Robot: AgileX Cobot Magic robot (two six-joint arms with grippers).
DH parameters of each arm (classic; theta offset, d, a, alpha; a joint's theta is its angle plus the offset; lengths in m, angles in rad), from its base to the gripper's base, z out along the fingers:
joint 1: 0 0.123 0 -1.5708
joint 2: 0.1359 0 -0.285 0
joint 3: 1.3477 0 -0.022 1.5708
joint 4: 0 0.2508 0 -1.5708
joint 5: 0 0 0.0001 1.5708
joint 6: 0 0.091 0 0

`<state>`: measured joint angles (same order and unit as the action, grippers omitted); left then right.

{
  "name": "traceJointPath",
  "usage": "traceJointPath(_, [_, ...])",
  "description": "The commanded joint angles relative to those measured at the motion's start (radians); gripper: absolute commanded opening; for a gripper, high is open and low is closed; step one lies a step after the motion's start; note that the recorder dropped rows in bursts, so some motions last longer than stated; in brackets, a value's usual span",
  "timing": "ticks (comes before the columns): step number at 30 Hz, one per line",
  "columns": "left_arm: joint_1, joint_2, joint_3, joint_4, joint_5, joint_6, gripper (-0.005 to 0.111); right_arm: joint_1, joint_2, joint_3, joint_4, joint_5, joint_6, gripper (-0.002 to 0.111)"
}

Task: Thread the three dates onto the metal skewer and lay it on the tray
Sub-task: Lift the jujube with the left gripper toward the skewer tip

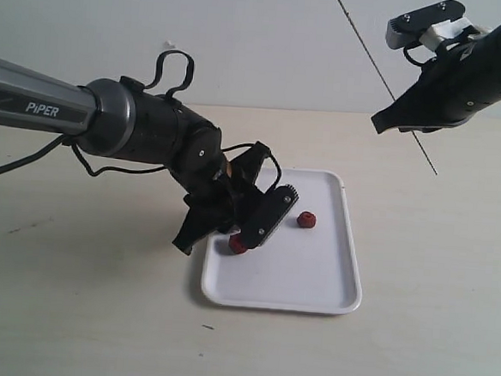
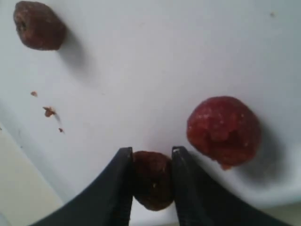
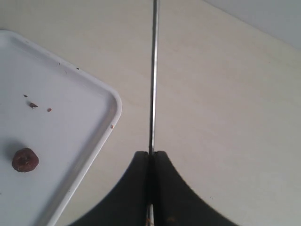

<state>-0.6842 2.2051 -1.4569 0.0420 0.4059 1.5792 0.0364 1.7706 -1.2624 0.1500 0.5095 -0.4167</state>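
The white tray [image 1: 330, 280] lies mid-table. My left gripper [image 1: 234, 238] is low over its left part, and in the left wrist view its fingers [image 2: 123, 181] press both sides of a dark brown date [image 2: 151, 179]: my left gripper [image 2: 151, 162] is shut on it. A redder date [image 2: 223, 129] lies right beside it, and a third date [image 2: 38, 26] lies further off on the tray [image 2: 155, 56]. That date [image 1: 307, 219] sits near the tray's middle. My right gripper [image 1: 384, 122], raised at the upper right, is shut on the thin metal skewer [image 3: 153, 70], which slants across the exterior view [image 1: 426, 157].
The light wooden table [image 1: 70, 313] surrounds the tray. Small brown crumbs [image 2: 48, 111] lie on the tray. The left arm and its cables [image 1: 114, 166] reach in from the left side. A rounded corner of the tray [image 3: 113, 101] lies beside the skewer in the right wrist view.
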Motion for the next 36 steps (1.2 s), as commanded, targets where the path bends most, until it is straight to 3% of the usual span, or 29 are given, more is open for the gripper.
traceJointPath(1, [0.018,-0.019,0.003,-0.008,-0.093,-0.091,0.03,-0.002,0.0,0.0,0.006,-0.013,-0.009,0.0])
traceJointPath(6, [0.057,-0.073,0.003,-0.03,-0.116,-0.207,0.03,-0.002,0.0,0.0,0.006,-0.013,-0.009,0.0])
traceJointPath(9, [0.087,-0.105,0.003,-0.13,-0.116,-0.227,0.03,-0.002,0.0,0.0,0.006,-0.013,-0.009,0.0])
traceJointPath(21, [0.223,-0.184,0.003,-0.866,-0.105,-0.227,0.029,-0.002,0.091,0.0,0.008,0.0,-0.047,0.0])
traceJointPath(31, [0.308,-0.186,0.003,-1.659,-0.054,-0.227,0.029,-0.002,0.142,0.0,0.139,0.059,-0.115,0.0])
traceJointPath(33, [0.332,-0.186,0.003,-1.776,0.009,-0.239,0.029,-0.002,0.154,0.0,0.193,0.091,-0.173,0.0])
traceJointPath(36, [0.377,-0.186,0.001,-1.786,0.107,-0.315,0.029,-0.002,0.174,0.0,0.298,0.14,-0.313,0.0])
